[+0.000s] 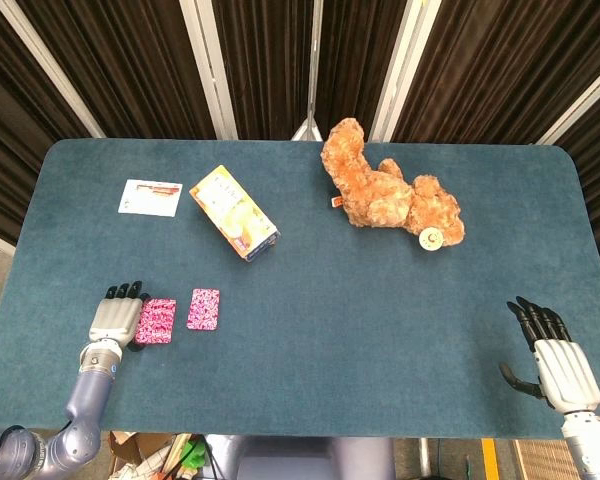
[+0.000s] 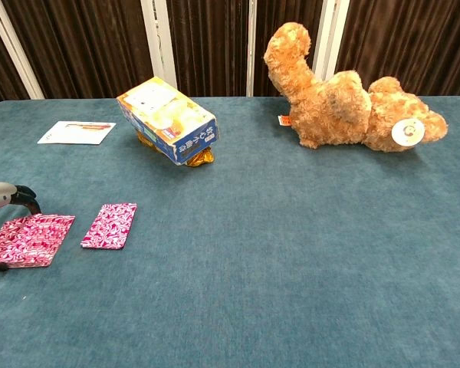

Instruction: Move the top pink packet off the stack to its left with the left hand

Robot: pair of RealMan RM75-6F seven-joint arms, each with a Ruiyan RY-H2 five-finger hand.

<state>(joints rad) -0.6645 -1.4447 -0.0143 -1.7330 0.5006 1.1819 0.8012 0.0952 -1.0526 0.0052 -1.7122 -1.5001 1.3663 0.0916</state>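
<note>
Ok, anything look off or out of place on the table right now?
The blue and yellow carton is tipped, propped on a gold wrapper under it. The teddy bear lies on its side. Both pink packets lie flat.

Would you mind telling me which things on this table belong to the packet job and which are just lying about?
Job: left pink packet, in the grip of the left hand; right pink packet beside it.

Lying about: snack box, teddy bear, white card, idle right hand.

Bare table (image 1: 360, 320) lies open; box (image 1: 234, 212) and teddy bear (image 1: 388, 192) crowd the back.
</note>
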